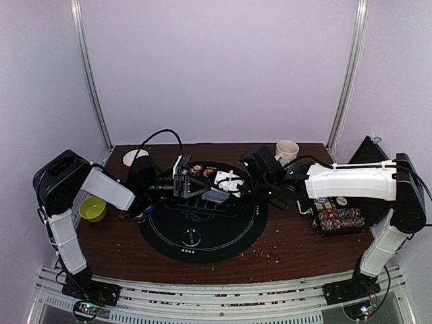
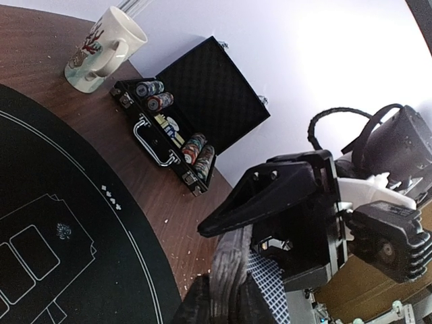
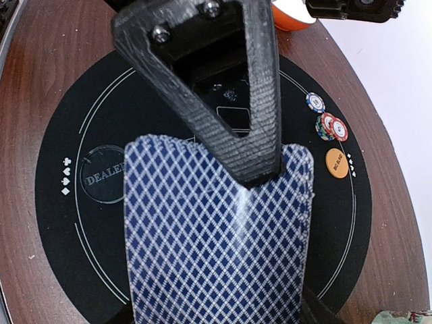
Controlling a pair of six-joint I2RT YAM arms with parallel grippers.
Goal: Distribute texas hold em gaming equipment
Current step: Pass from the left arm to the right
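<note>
Top view, end effectors: left end effector (image 1: 183, 183) and right end effector (image 1: 226, 187) meet tip to tip above the black mat (image 1: 202, 236) on the surface.
Top view, card: card (image 1: 214, 196) between the tips.
Left wrist, grip: fingers (image 2: 229, 283) close together on the blue-backed card (image 2: 266, 280).
Left wrist, beyond: open chip case (image 2: 177, 131), then mug (image 2: 101, 50).
Right wrist, grip: one finger (image 3: 229, 88) over the card (image 3: 216, 250), the other hidden beneath; its opening cannot be told.
Right wrist, beyond: striped chips (image 3: 327, 120) and orange disc (image 3: 337, 163) on the mat, right of the finger.
</note>
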